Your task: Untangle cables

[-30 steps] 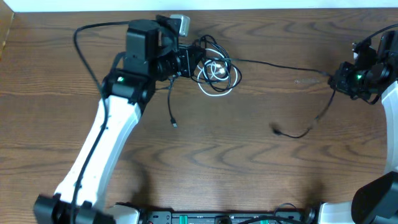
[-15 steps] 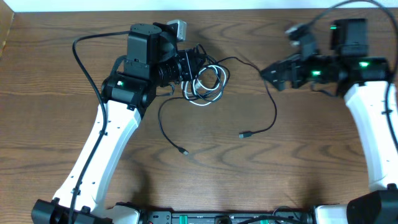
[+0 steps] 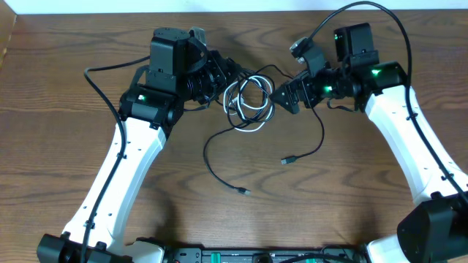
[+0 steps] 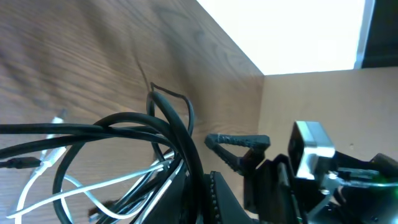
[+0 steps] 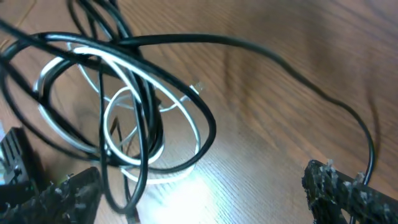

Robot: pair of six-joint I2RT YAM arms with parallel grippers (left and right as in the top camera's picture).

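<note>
One black cable [image 5: 186,39] and one white cable [image 5: 134,67] hang looped together.

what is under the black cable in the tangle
The white cable loops under the black cable, hanging from the left gripper. Near the left gripper the layers are covered.

Right pincer [image 3: 281,94] swung in beside cable tangle [image 3: 247,103], jaws opened wide, black cable [image 3: 208,155] gone slack

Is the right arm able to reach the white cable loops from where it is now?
Probably yes: the right gripper is open just beside the white cable, with nothing between them. The black cable crosses those loops, so it may catch both.
</note>
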